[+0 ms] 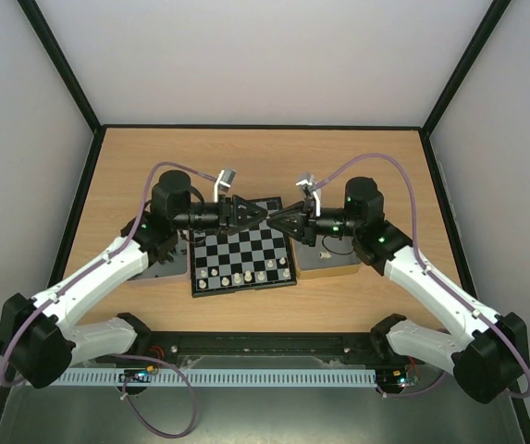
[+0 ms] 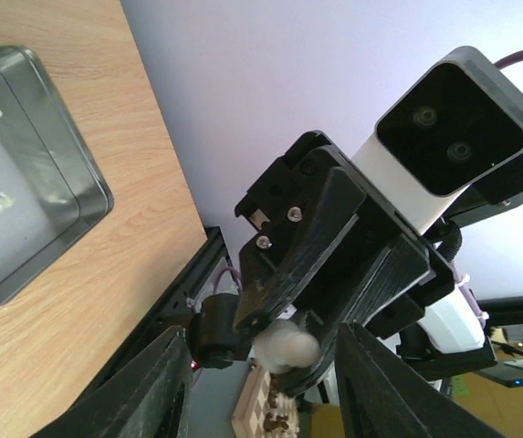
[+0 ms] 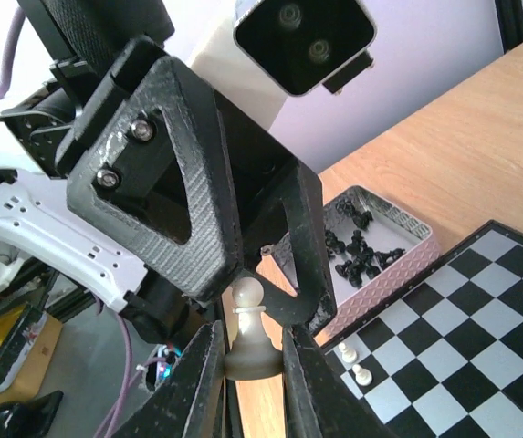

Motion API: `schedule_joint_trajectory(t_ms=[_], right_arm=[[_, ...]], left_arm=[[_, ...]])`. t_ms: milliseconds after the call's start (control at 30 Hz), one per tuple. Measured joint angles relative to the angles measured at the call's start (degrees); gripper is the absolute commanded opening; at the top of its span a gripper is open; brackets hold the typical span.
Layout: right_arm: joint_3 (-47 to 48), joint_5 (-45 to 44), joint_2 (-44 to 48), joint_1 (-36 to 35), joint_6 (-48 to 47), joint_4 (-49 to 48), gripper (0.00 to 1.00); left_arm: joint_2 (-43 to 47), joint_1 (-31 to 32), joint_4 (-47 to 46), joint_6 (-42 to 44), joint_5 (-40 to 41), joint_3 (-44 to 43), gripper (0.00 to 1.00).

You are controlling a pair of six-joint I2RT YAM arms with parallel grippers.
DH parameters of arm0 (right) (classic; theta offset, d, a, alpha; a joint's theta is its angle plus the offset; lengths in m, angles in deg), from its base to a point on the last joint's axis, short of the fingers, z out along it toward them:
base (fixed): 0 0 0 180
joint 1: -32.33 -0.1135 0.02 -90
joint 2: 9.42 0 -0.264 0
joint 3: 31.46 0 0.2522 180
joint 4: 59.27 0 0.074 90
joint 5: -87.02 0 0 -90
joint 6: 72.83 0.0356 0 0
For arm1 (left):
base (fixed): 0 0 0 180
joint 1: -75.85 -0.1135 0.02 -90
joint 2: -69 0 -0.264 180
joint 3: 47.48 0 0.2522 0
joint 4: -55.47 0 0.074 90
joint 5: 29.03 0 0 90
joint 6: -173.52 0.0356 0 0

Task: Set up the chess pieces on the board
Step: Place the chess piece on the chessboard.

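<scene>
A cream-white pawn (image 3: 251,336) is pinched at its base by my right gripper (image 3: 250,339), which is shut on it in the air over the far right corner of the board (image 1: 241,259). My left gripper (image 1: 263,212) meets it tip to tip. Its fingers (image 3: 197,237) stand either side of the pawn's head, apart from each other. In the left wrist view the pawn (image 2: 287,345) shows as a pale blur in the right gripper (image 2: 284,349), ahead of my own widely spread fingers (image 2: 165,383). Several cream pieces (image 1: 238,277) stand along the board's near rows.
A pink-sided tin (image 3: 398,239) with several black pieces lies beside the board's left edge, under the left arm. A metal tin (image 2: 24,173) with cream pieces lies to the board's right on a gold base (image 1: 329,265). Black frame posts edge the table.
</scene>
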State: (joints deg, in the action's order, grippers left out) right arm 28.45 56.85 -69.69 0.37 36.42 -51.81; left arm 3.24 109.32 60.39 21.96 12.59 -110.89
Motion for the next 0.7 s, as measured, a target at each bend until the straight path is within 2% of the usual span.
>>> schedule_joint_trajectory(t_ms=[67,300,633,700], right_arm=[[0.28,0.48,-0.70,0.00,-1.14,1.05,0.15],[0.28,1.38,-1.81,0.00,-3.21,3.76,0.15],[1.36,1.57,-2.73,0.00,-3.85,5.20,0.15],[1.42,1.55,-2.75,0.02,-3.82,5.55,0.18]], left_arm=[[-0.70,0.00,-0.57,-0.55,-0.87,-0.15,0.44],[-1.86,0.28,-1.44,-1.90,-2.54,-0.15,0.22],[-2.62,0.66,-1.53,-1.84,-2.67,-0.15,0.07],[-2.69,0.63,-1.38,-1.49,-2.62,-0.15,0.03]])
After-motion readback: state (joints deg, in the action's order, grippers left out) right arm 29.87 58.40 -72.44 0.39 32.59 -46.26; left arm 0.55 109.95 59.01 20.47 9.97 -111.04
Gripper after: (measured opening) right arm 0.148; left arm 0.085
